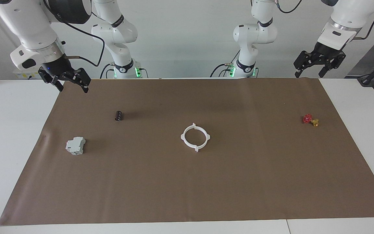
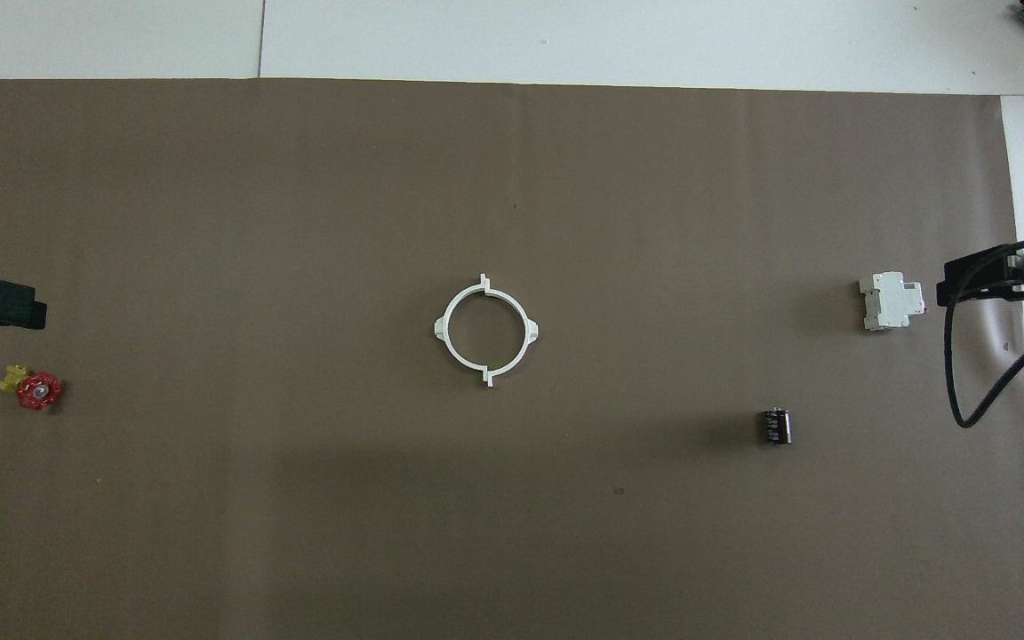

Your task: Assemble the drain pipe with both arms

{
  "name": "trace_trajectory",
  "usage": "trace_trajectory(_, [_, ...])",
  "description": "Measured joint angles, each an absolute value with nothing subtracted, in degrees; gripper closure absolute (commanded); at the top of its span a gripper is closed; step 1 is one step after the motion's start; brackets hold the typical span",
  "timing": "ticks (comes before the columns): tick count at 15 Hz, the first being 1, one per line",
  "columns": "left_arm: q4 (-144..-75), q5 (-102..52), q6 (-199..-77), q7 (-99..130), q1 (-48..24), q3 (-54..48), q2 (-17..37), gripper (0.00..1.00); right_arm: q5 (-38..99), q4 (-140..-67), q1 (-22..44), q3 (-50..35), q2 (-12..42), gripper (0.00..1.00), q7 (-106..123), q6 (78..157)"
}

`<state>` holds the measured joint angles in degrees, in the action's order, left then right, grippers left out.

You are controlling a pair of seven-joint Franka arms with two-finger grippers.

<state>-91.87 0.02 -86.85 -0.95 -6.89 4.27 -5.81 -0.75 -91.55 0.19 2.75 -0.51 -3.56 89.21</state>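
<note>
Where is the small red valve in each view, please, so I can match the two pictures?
Facing view: the valve lies near the picture's right edge, at the left arm's end of the mat, under the raised left gripper.
Overhead view: the valve lies near the picture's left edge, just below mid-height.
Shared landmark: the white ring at the mat's middle.

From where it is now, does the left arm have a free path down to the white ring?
Probably yes. The left hand hangs open and empty above the mat's corner at its own end. Only the small red-and-gold valve lies on that side of the white ring, off the direct line.
</note>
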Motion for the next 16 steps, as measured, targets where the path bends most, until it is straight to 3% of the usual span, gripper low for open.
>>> trace_trajectory(16, [-95.3,0.0,-88.3,-0.5,-7.1,4.3,-3.9,0.00,-0.8,-91.6,0.2,2.8,-0.5,0.00,-3.6,89.2])
